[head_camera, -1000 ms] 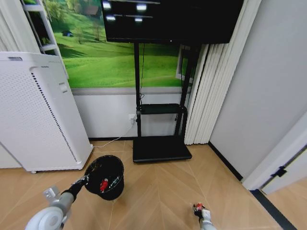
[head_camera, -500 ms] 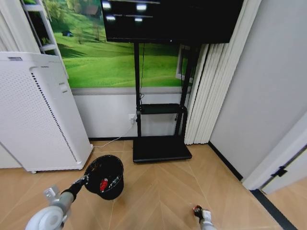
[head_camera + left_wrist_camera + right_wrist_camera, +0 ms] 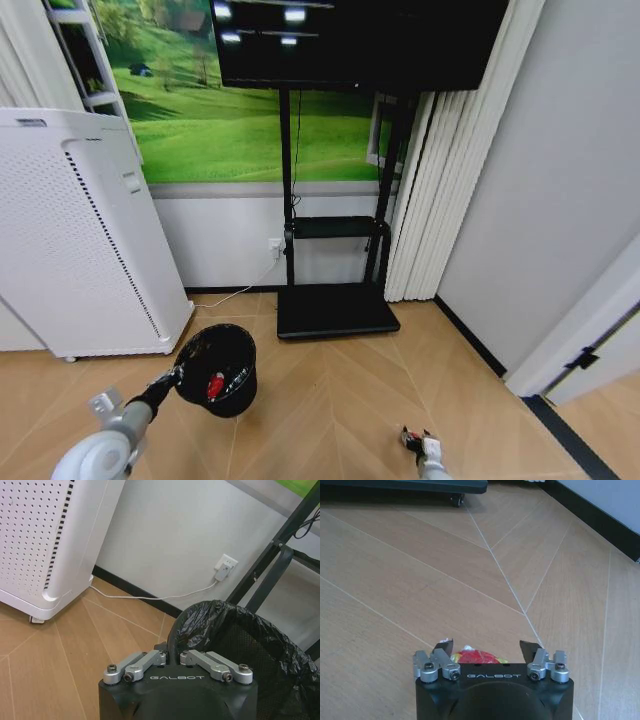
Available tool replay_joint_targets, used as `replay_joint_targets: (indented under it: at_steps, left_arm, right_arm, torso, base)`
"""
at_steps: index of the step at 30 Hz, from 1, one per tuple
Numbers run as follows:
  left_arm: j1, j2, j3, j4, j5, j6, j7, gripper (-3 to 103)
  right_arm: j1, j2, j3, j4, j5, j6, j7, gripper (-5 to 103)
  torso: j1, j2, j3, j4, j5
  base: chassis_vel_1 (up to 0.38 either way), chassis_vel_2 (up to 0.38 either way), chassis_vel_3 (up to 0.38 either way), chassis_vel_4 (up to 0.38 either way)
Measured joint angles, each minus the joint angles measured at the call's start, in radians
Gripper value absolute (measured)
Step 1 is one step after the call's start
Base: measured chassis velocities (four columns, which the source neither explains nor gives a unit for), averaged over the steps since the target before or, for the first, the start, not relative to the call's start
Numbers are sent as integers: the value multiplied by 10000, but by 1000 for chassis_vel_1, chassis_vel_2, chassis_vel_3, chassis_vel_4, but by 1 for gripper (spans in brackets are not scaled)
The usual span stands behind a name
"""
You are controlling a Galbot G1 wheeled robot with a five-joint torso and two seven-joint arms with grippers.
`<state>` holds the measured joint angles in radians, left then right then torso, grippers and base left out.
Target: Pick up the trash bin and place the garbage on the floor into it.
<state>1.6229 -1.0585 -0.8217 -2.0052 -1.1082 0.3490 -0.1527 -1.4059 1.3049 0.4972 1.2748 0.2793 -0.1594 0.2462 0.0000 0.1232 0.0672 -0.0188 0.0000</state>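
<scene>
The trash bin (image 3: 217, 369) is held off the floor at about 7 o'clock in the head view, its rim pinched by the closed left end effector (image 3: 171, 656). A red wrapper (image 3: 214, 386) can be seen inside it already. Down at 5 o'clock, the right end effector (image 3: 486, 647) is spread wide around a crumpled red-and-white piece of garbage (image 3: 473, 656), not yet clamped. That scrap looks light and squashy, so it's probably best pinched across its middle.
</scene>
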Motion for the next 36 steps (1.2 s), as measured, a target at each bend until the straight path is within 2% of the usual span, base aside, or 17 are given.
replay_joint_targets:
  at_steps: [2,3,5,9,20,23,24,26,27,28,32,33,34,36]
  left_arm:
    - [-21,-20,23,18,17,-5,3,7]
    - [-21,-20,23,18,17,-5,3,7]
    - [-44,-23,56,19,24,-5,3,7]
    - [-37,-12,59,31,28,-7,-2,7]
    - [75,80,47,38,15,-8,-41,7]
    - [68,104,67,79,11,-8,-52,7]
    - [68,104,67,79,11,-8,-52,7]
    - [64,91,92,101,13,-8,-62,7]
    - [64,91,92,101,13,-8,-62,7]
    - [63,78,103,101,19,-6,-64,7]
    - [63,68,108,102,23,-5,-68,7]
    - [64,65,110,102,24,-6,-69,7]
    - [64,65,110,102,24,-6,-69,7]
    - [60,52,113,104,28,-5,-75,7]
  right_arm:
    - [-61,-15,11,-28,-2,0,-11,86]
    - [-61,-15,11,-28,-2,0,-11,86]
    - [-49,-16,-24,-201,-14,0,-47,96]
    - [108,0,-117,-552,-9,0,-122,100]
    - [668,43,-257,-1599,14,77,-225,101]
    - [802,48,-254,-1856,21,245,-156,86]
    - [802,48,-254,-1856,21,245,-156,86]
    - [893,54,-254,-1976,46,309,-108,76]
    - [893,54,-254,-1976,46,309,-108,76]
    - [932,64,-255,-2018,56,320,-91,70]
    - [962,71,-258,-2047,57,326,-82,70]
    - [974,73,-261,-2061,58,330,-77,54]
    - [974,73,-261,-2061,58,330,-77,54]
    - [1011,80,-269,-2107,57,336,-42,42]
  torso:
    - [-1,0,0,0,-1]
    - [-1,0,0,0,-1]
    - [0,0,-1,-1,-1]
    - [0,0,0,0,0]
    - [0,0,0,0,0]
    - [0,2,-1,1,-2]
    - [0,2,-1,1,-2]
    - [-1,3,-1,1,-3]
    - [-1,3,-1,1,-3]
    - [0,4,-1,1,-3]
    - [-1,3,-1,1,-3]
    - [0,3,-1,1,-3]
    - [0,3,-1,1,-3]
    - [-1,4,-1,2,-1]
  base:
    - [0,0,0,0]
    - [0,0,0,0]
    - [0,0,0,0]
    - [0,0,0,0]
    - [0,0,0,0]
    - [0,0,0,0]
    - [0,0,0,0]
    - [0,0,0,0]
    - [0,0,0,0]
    - [0,0,0,0]
    - [0,0,0,0]
    - [0,0,0,0]
    - [0,0,0,0]
    - [0,0,0,0]
